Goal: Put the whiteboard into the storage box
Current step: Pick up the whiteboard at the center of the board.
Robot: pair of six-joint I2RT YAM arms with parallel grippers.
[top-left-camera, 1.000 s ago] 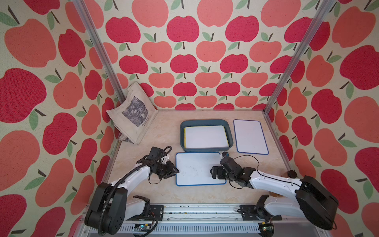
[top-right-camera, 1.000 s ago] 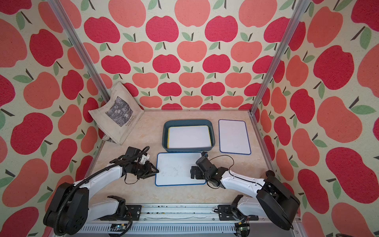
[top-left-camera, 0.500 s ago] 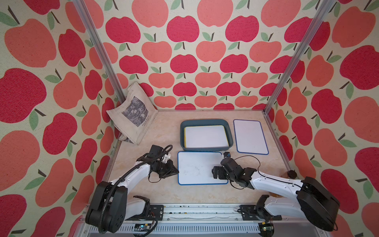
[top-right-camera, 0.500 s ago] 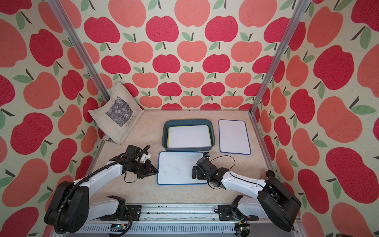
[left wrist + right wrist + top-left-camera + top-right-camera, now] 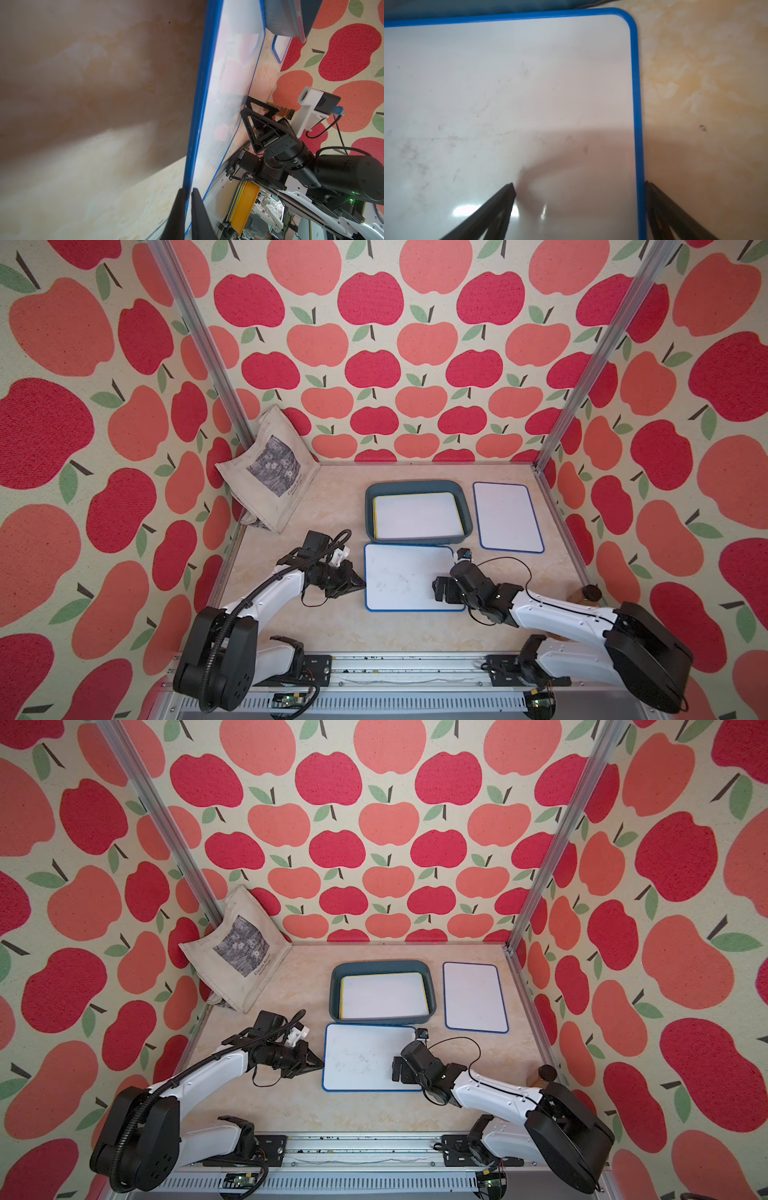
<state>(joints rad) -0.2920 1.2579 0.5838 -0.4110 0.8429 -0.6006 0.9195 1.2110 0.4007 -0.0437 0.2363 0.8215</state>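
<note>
Marbled tabletop (image 5: pixel 332 626), near side: my left gripper (image 5: pixel 188 190) is clenched on one edge of the blue-framed whiteboard (image 5: pixel 409 578); my right gripper (image 5: pixel 579 184) stands released, straddling the opposite edge. Whiteboard sits just before the storage box (image 5: pixel 415 485), which holds a yellow-framed board (image 5: pixel 417 514).

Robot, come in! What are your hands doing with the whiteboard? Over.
Left gripper shut on edge of whiteboard. Right gripper open, straddling the opposite edge. Storage box just beyond it, yellow-rimmed board already inside. Over.
</note>
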